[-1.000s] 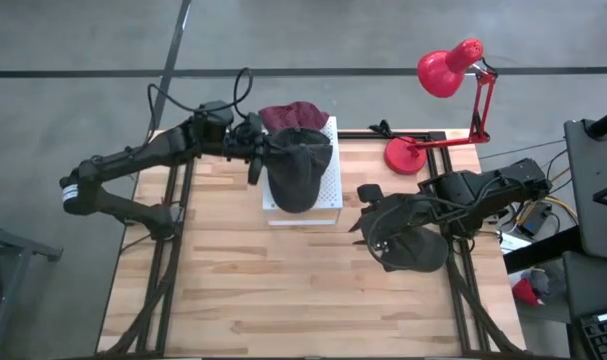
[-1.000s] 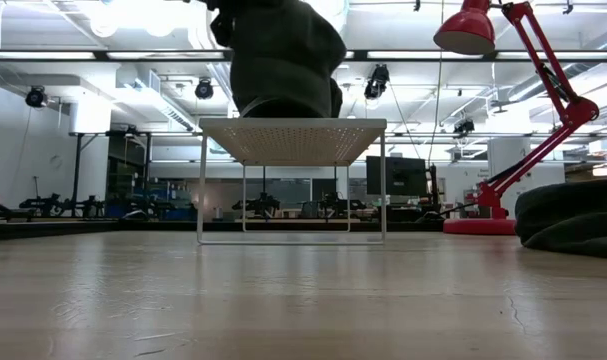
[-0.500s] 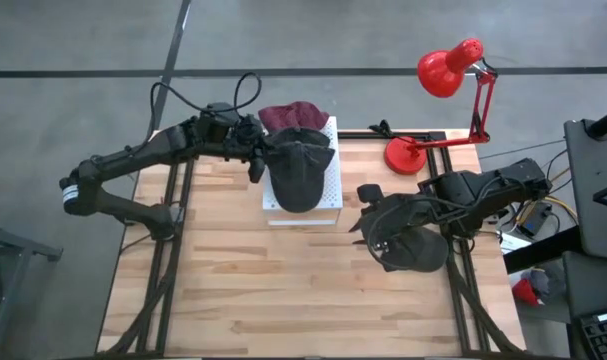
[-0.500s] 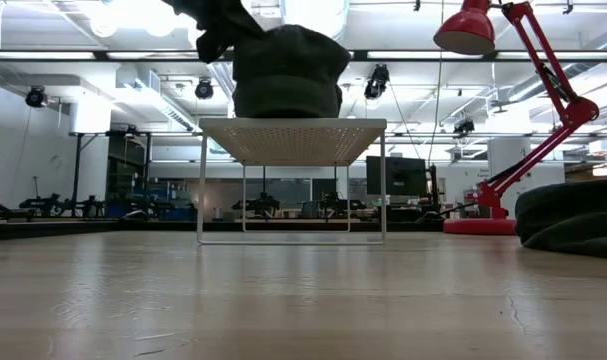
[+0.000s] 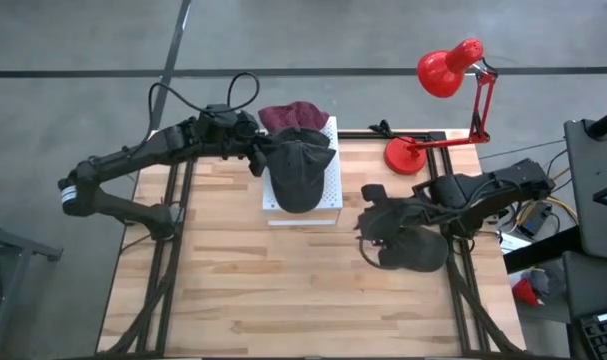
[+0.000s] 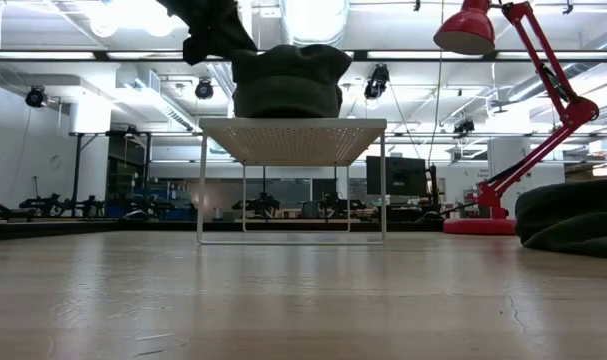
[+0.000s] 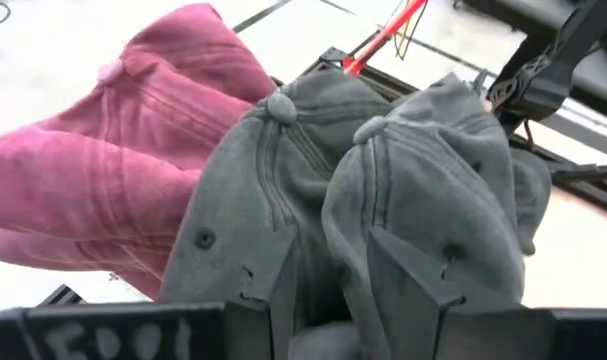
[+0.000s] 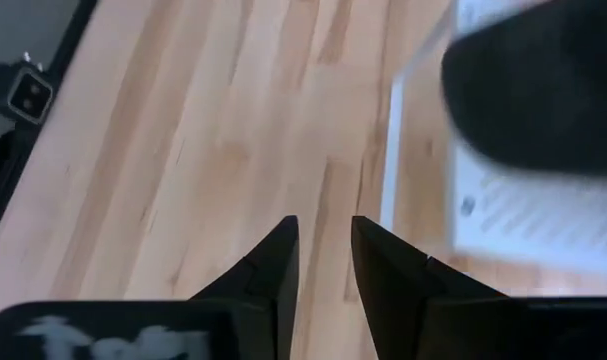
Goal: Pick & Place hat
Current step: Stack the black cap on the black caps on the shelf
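Two grey hats (image 7: pixel 433 190) (image 7: pixel 263 200) and a maroon hat (image 7: pixel 103 190) lie crowns up on a white rack (image 5: pixel 328 190) at the table's far side. From above they show as a grey heap (image 5: pixel 298 170) with the maroon hat (image 5: pixel 291 113) behind it. My left gripper (image 5: pixel 258 155) stands at the rack's left edge, open, with grey cloth between its fingers (image 7: pixel 403 280). Another dark hat (image 5: pixel 418 248) lies on the table at the right, under my right arm. My right gripper (image 8: pixel 325 255) hangs open above bare wood beside it. My left gripper comes at the nearer grey hat's edge (image 7: pixel 328 335) slanting down from the table's left. The cloth lies between the open fingers, and I cannot tell whether they touch it. The hat rests on the rack.
A red desk lamp (image 5: pixel 448 70) stands at the far right corner. The rack (image 6: pixel 293 140) stands on thin legs with open space under it. Bare wood fills the table's near half. The dark hat (image 6: pixel 573 220) shows low at the right.
The grey hat's crown has sunk from a tall, hanging shape to a flatter one resting on the rack. My left gripper has tipped and drawn a little off it toward the table's left. My right gripper has sunk toward the table beside the dark hat.
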Available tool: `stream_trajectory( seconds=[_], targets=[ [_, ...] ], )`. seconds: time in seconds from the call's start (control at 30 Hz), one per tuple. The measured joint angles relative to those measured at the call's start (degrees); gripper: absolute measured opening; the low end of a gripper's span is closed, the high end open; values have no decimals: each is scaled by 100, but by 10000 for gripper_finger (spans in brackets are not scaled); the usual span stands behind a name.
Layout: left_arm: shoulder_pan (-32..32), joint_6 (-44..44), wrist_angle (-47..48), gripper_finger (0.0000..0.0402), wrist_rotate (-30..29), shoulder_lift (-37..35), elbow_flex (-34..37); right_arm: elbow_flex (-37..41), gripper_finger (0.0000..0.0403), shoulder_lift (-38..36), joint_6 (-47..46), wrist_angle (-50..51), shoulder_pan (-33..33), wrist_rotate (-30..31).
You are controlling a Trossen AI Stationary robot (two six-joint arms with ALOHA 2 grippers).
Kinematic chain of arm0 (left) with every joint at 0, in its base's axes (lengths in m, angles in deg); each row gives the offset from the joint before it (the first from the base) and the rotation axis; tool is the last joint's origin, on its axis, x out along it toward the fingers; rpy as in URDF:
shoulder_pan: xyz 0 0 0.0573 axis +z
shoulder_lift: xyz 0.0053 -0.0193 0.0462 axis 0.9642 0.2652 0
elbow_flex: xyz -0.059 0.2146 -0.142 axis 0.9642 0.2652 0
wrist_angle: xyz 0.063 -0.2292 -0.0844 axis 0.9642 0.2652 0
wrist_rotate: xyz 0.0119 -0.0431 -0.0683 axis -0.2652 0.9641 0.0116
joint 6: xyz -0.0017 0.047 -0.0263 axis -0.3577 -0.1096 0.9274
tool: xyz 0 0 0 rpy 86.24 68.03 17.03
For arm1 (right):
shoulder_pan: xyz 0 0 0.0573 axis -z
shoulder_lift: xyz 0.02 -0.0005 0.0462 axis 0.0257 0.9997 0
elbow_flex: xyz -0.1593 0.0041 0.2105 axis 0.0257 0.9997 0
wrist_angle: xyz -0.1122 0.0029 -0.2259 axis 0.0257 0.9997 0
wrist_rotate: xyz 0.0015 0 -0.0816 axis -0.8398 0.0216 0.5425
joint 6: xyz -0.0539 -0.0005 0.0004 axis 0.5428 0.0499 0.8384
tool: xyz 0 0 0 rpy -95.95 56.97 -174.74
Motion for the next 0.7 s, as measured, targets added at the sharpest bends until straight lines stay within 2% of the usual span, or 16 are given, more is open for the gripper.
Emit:
stream_trajectory(
  seconds=[0.23,0.37,0.43,0.5,0.57,0.6,0.63,0.67,0.7],
  targets=[
    [-68,49,-35,120,0,-362,0,1563,72,-1062,-1550,-124,-6,637],
    [-236,53,-38,120,88,-673,11,2649,62,-1998,-2379,-897,-8,1480],
    [-386,56,-43,120,298,-785,11,3169,59,-2409,-2725,-1787,-6,2414],
    [-547,0,-43,120,751,-838,18,3630,58,-2762,-2897,-2994,-5,3568],
    [-679,-218,-37,120,1215,-848,31,4034,57,-3034,-2664,-4383,8,4619],
    [-732,-330,-39,120,1385,-832,31,4203,58,-3131,-2325,-5031,36,4930],
    [-785,-397,-43,120,1500,-808,31,4352,59,-3209,-1878,-5635,102,5064],
    [-820,-429,-42,120,1535,-779,31,4463,60,-3284,-1389,-6187,182,4935],
    [-839,-434,-41,120,1545,-742,31,4541,60,-3364,-991,-6566,280,4502]
  ],
)
